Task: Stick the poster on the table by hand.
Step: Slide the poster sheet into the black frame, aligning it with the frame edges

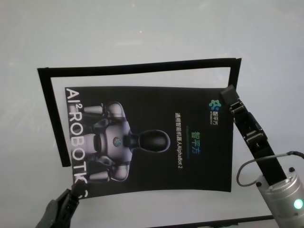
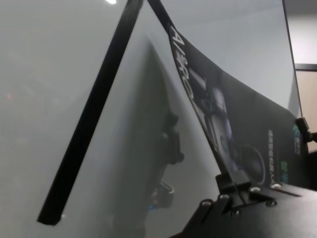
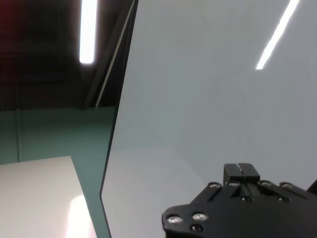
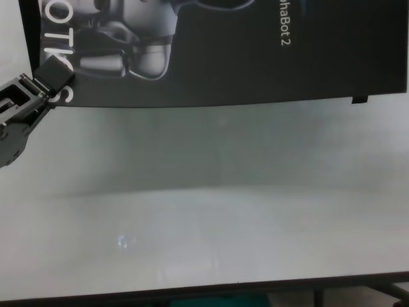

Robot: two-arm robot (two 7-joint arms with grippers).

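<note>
The left claw is clamped on the poster's near corner, lifting that edge off the white worktop, probably to position it inside the black tape outline. The right claw grips the far corner and holds it up.

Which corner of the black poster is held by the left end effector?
The near left corner of the glossy black rectangular poster, beside the big white letters; the left end effector grips it. The right end effector touches the far right corner.
</note>
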